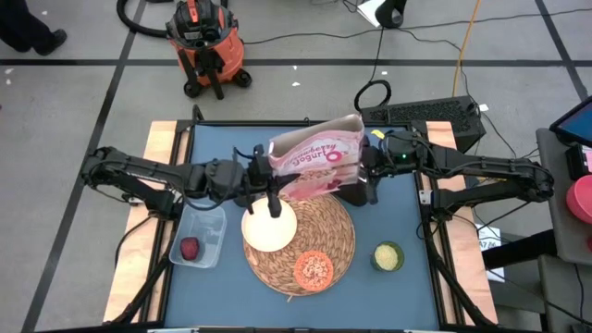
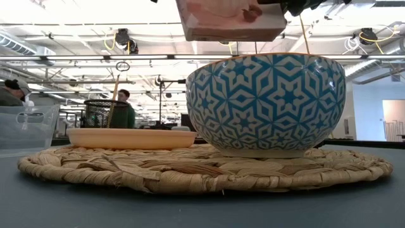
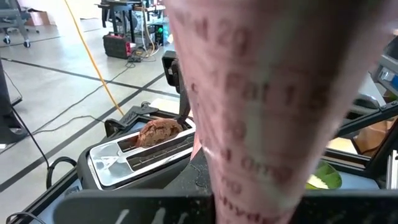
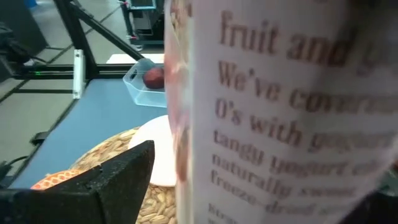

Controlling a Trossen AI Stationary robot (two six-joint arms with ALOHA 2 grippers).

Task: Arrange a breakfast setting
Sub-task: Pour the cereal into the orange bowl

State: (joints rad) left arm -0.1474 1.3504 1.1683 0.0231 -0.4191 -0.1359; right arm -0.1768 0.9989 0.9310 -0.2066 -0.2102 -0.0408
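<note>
The pink-white cereal box hangs in the air above the far part of the round straw placemat; its underside shows high over the bowl. My left gripper is shut at the box's left end. My right gripper stands open at the box's right end, with one finger beside the box's printed side and apart from it. On the placemat rest the bowl, orange inside and blue-white patterned outside, and the cream plate. My left gripper holds the cereal box by its left end, coming level from the table's left. The box itself fills much of the left wrist view and hides the fingers, so the kind of hold cannot be told. The box is lifted clear of the placemat, printed face tilted upward.
A clear plastic tub with a dark-red fruit stands left of the placemat. A small green-yellow cup stands to its right. A silver toaster shows beyond the box. People stand in the room behind.
</note>
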